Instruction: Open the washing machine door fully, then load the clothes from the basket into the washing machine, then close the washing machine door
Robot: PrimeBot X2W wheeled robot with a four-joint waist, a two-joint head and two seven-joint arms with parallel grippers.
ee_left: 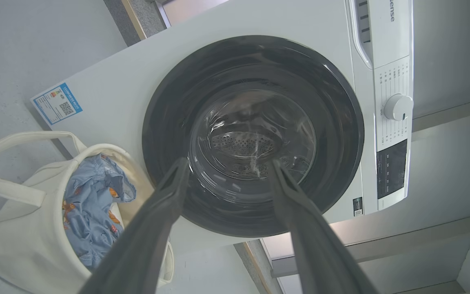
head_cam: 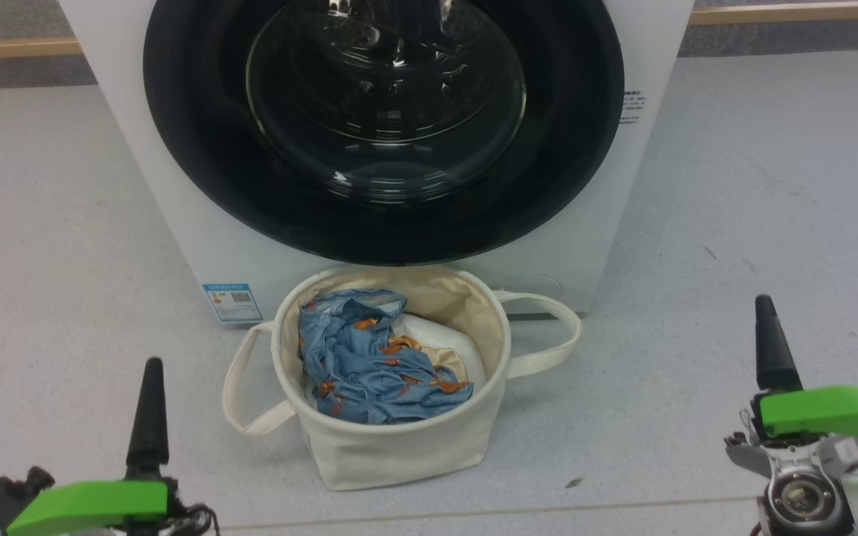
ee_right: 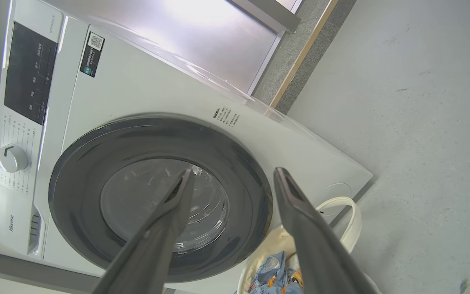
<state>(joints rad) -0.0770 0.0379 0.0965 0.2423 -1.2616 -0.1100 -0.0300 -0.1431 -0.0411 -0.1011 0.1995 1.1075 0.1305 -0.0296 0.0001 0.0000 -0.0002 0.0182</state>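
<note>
Left hand [ee_left: 229, 163], seen from the left wrist: its two long dark fingers are spread wide, with nothing between them. They point at the large round glossy black door with a clear glass bowl at its centre [ee_left: 253, 122]. The door sits closed on the white box-shaped front-loading washing machine [ee_left: 116, 81]. A small blue label sticker [ee_left: 57, 103] marks one corner of the machine's front, and a white dial [ee_left: 397, 107] sits beside a dark control panel [ee_left: 392, 168]. The round cream canvas basket with long loop handles [ee_left: 23, 228] stands just in front of the machine. It holds crumpled denim-blue clothes with small orange prints [ee_left: 88, 212].

From the right wrist, the right hand [ee_right: 234, 171] also has its fingers spread and holds nothing. It is aimed at the closed door, with the basket's rim and one handle behind the fingers.

From the head, the basket stands on the pale grey floor [head_cam: 771, 186], directly below the door and close against the machine's front. The blue clothes lie on top of a plain white pillow-like bundle [head_cam: 444, 339] inside it. The left hand is at the lower left and the right hand at the lower right. Each shows one dark finger pointing up above a bright green part, and both are well apart from the basket.
</note>
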